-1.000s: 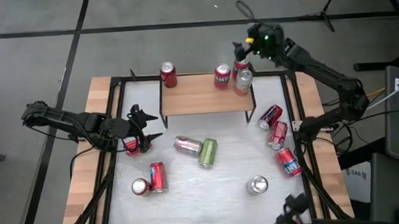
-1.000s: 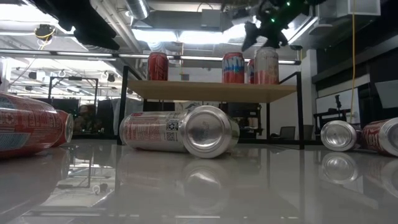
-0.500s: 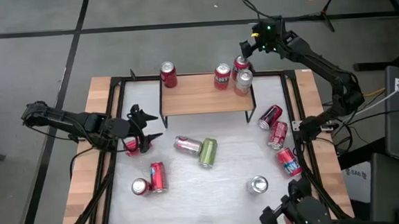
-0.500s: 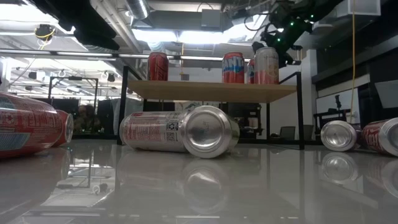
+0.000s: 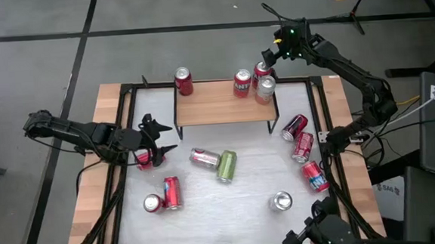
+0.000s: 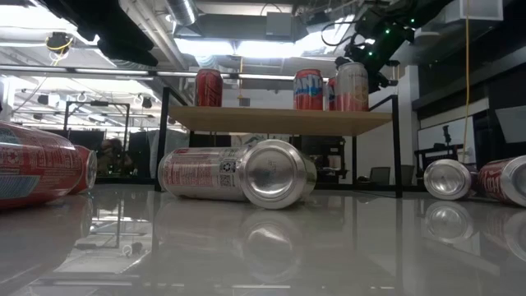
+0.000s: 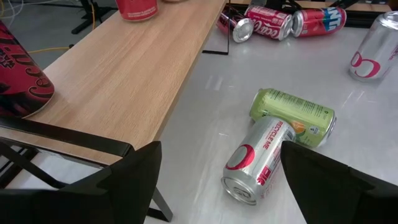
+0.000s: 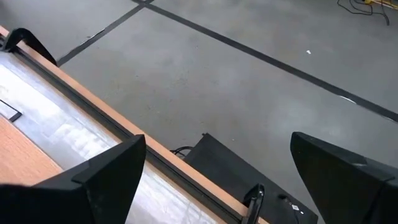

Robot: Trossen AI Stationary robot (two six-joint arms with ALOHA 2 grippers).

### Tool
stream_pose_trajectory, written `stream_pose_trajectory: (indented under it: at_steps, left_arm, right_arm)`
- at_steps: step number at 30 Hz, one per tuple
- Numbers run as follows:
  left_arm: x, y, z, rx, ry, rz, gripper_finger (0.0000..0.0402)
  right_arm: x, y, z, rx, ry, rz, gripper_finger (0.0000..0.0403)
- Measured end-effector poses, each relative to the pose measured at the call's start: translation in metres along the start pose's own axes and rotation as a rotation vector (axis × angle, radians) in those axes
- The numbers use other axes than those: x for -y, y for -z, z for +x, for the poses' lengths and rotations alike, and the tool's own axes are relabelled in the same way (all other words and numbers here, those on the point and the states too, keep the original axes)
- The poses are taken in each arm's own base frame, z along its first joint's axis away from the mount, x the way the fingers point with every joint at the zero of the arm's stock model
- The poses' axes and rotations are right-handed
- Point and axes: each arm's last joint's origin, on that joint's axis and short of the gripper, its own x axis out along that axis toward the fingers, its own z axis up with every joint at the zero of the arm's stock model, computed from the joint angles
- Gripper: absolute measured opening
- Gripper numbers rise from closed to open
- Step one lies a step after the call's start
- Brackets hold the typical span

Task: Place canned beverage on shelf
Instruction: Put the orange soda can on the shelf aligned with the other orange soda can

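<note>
Shelf [image 5: 220, 107] is standing at the far side of the worktop [image 5: 244, 188], carrying four upright cans: one red can [image 5: 183, 82] at its left end, and a red can [image 5: 242, 83], another red one [image 5: 263, 71] and a silver can [image 5: 265, 89] clustered at its right end.

Right claw [image 5: 271, 52] is hanging open and empty over the shelf's right end, close to the cans there; nothing is lying between its fingers in its own wrist view.

Left claw [image 5: 152, 141] is waiting open and empty at the worktop's left edge. The nearest loose can is a red one beneath it; a little farther toward the worktop's middle lies a silver-and-red can [image 7: 256, 160] on its side, touching a green can [image 7: 292, 113] that lies crosswise at its far end. The silver can's long axis is running roughly away from the claw, mouth end nearest. Judged from this, the left arm is the nearer one.

Partial red script lettering is showing on several cans; "Coca-Cola" can be read on a red one.
</note>
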Motion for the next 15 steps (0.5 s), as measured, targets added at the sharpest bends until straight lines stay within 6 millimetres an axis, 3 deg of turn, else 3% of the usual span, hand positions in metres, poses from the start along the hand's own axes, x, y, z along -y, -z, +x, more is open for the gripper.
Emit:
stream_pose_trajectory:
  at_steps: [9, 15]
  left_arm:
    - [0.000, 0.000, 0.000, 0.000, 0.000, 0.000, 0.0320]
    - [0.000, 0.000, 0.000, 0.000, 0.000, 0.000, 0.0320]
  right_arm:
    - [-0.001, 0.000, -0.002, 0.000, -0.039, -0.007, 0.0390]
    - [0.000, -0.007, -0.018, 0.078, 0.020, -0.011, 0.0390]
